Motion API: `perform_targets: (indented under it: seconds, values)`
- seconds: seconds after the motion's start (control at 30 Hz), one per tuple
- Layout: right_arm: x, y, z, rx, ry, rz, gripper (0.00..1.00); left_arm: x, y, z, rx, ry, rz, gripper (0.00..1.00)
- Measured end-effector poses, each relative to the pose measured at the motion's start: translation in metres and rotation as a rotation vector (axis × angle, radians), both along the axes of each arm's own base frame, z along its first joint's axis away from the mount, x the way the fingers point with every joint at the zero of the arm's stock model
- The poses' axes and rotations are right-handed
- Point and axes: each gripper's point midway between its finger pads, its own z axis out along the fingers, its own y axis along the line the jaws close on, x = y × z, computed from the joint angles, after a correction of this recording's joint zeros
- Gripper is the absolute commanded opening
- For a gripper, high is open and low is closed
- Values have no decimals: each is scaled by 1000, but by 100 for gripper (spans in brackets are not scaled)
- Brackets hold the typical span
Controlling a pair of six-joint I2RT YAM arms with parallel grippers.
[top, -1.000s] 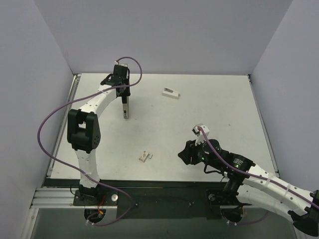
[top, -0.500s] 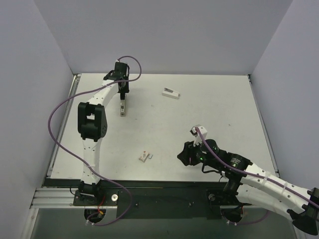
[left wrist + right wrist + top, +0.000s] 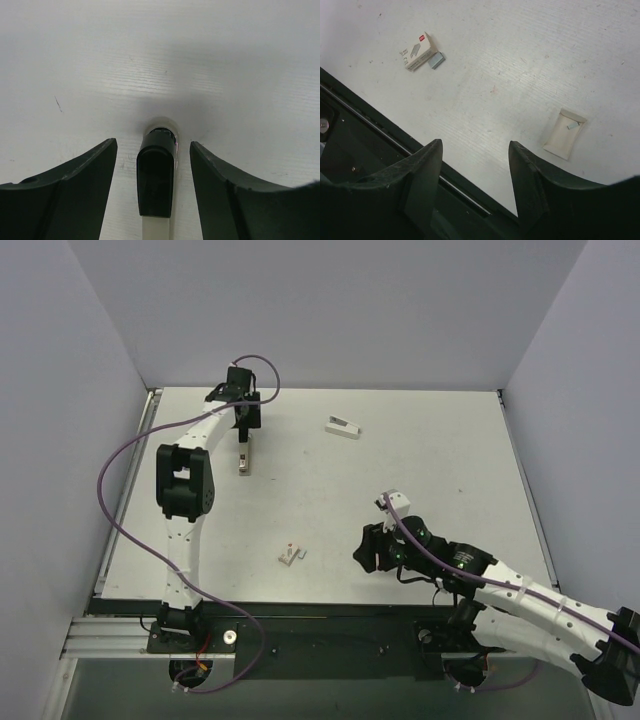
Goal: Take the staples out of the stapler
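The stapler (image 3: 244,462), slim with a black top and a pale base, lies on the white table at the back left. In the left wrist view its black end (image 3: 156,180) sits between my left gripper's fingers with a gap on each side. My left gripper (image 3: 244,436) (image 3: 152,145) is open and straddles the stapler without gripping it. My right gripper (image 3: 362,552) (image 3: 475,145) is open and empty, low over the table's near edge. A small staple box (image 3: 418,51) (image 3: 290,554) lies with a grey strip of staples (image 3: 436,61) beside it.
A beige flat piece (image 3: 565,133) with a small grey bit on it lies near the right gripper. A white wedge-shaped object (image 3: 343,426) lies at the back centre. A black rail (image 3: 380,130) runs along the table's near edge. Walls stand on three sides.
The left arm's elbow has swung up and right, and its gripper has shifted a little left and back over the stapler. The right gripper has moved slightly down.
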Motion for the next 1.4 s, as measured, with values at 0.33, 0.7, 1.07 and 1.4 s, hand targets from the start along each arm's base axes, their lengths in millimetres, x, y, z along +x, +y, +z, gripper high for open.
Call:
perform_targets:
  seconds: [0.33, 0.7, 1.07, 1.4]
  values:
    - [23, 5, 36, -4, -49, -49, 59, -36, -12, 67, -76, -77, -5, 76]
    - [86, -4, 67, -53, -48, -241, 66, -144, -94, 151, -343, -279, -125, 89]
    - [200, -20, 64, -102, 23, -458, 66, -258, -133, 91, -408, -260, -239, 89]
    - [305, -23, 17, -142, 85, -484, 70, -295, -137, 85, -493, -349, -279, 89]
